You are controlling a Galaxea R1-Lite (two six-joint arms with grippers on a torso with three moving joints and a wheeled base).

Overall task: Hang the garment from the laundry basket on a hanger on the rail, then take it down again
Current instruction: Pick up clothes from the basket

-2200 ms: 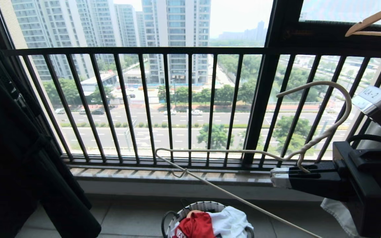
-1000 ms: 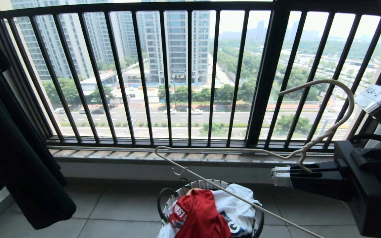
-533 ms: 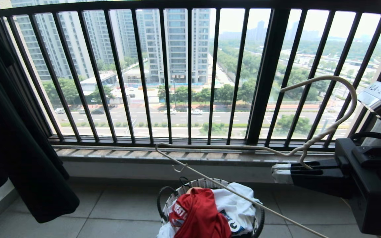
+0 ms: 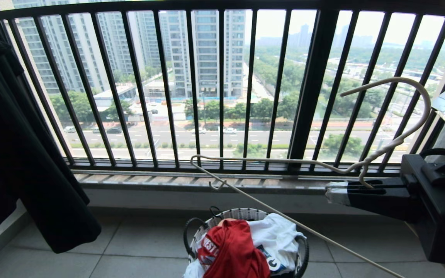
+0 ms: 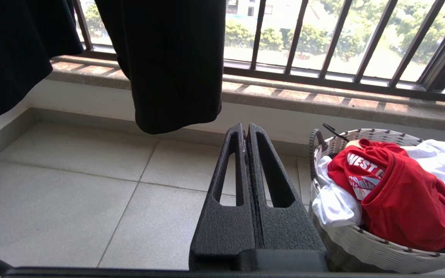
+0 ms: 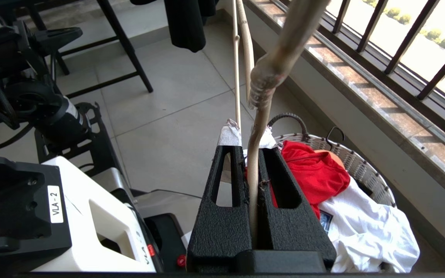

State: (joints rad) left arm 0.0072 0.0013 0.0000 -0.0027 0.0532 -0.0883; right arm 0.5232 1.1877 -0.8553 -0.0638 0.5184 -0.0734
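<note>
1. At your far left, a black garment (image 4: 21,154) hangs down in front of the window railing (image 4: 222,88), its hem above the tiled floor (image 4: 129,247).
2. Your left gripper (image 5: 245,135) shows only in its wrist view: both fingers pressed together with nothing between them, well above the floor tiles, short of the laundry basket (image 5: 361,239), which is ahead and to the right.
3. At the middle of the floor, close to the foot of the window wall, the laundry basket (image 4: 242,214) holds the red garment (image 4: 234,251) bunched on top, with white lettering partly showing, and a white T-shirt (image 4: 280,239) to its right, spilling over the rim.
4. The hanger (image 4: 284,164) hangs in the air above the basket; its bar slants down across the basket toward the right, and its hook curves up in front of the railing.
5. At your right, the right gripper (image 4: 336,195) is clamped tight on the hanger just under the twisted neck, fingers reaching leftward, level.
6. The rail is out of all three views.
</note>
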